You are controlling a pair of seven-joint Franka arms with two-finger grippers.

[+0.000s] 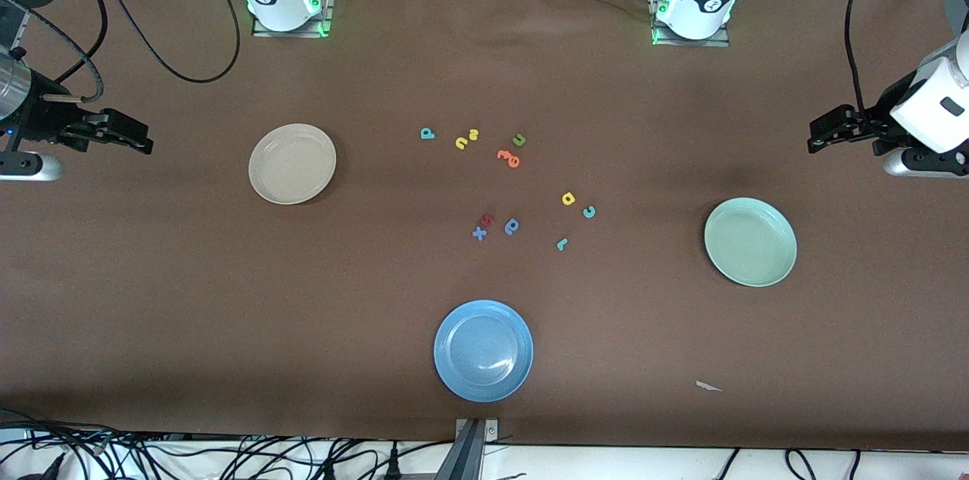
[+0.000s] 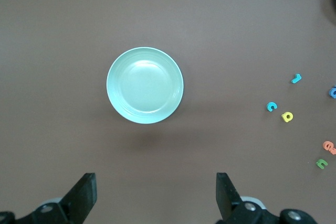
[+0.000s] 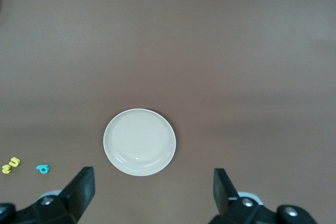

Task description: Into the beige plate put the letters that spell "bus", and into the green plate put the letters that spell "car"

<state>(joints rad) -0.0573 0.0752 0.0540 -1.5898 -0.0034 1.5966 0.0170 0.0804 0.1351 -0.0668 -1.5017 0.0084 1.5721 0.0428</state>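
1. In my left wrist view, the blue rounded letter is cut by the picture's edge, past the teal "r".
2. The orange letters there are clipped at the same edge.
3. Beside the blue "x", a dark red piece is too small for me to read.
4. The overlapping orange letters I cannot read either.
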